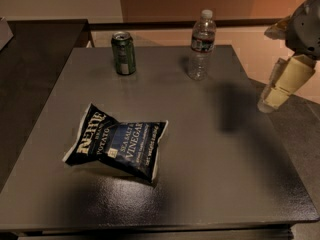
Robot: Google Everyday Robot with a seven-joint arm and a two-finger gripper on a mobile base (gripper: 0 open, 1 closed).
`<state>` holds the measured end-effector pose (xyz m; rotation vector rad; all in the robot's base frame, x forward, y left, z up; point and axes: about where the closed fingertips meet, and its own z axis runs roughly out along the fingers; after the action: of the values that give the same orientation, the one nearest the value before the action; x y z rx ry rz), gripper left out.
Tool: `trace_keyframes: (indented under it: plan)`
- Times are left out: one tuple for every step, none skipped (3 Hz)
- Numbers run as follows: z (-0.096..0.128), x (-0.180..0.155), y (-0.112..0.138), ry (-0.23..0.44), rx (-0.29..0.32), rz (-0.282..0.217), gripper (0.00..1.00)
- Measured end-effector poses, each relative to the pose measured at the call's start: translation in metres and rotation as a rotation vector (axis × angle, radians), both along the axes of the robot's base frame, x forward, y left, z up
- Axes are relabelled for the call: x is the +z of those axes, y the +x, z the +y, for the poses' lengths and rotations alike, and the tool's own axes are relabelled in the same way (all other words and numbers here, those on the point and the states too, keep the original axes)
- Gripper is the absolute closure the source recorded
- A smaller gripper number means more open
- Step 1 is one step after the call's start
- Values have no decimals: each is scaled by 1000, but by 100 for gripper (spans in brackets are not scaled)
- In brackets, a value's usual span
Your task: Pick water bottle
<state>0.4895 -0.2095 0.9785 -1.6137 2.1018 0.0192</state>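
The water bottle (202,44) is clear ribbed plastic with a white cap and a dark label band. It stands upright near the far edge of the grey table (210,149), right of centre. My gripper (269,102) hangs at the right edge of the view, above the table's right side. It is to the right of the bottle, nearer the camera, and well apart from it. Nothing shows in the gripper.
A green drink can (123,53) stands upright to the left of the bottle. A dark blue chip bag (116,147) lies on the table's near left. A dark counter (35,59) adjoins the table on the left.
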Motion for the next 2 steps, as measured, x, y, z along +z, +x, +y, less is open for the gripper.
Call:
trace_keyframes:
  plan:
    - [4, -3, 28, 70, -38, -70, 0]
    - [6, -6, 66, 151, -95, -129, 0]
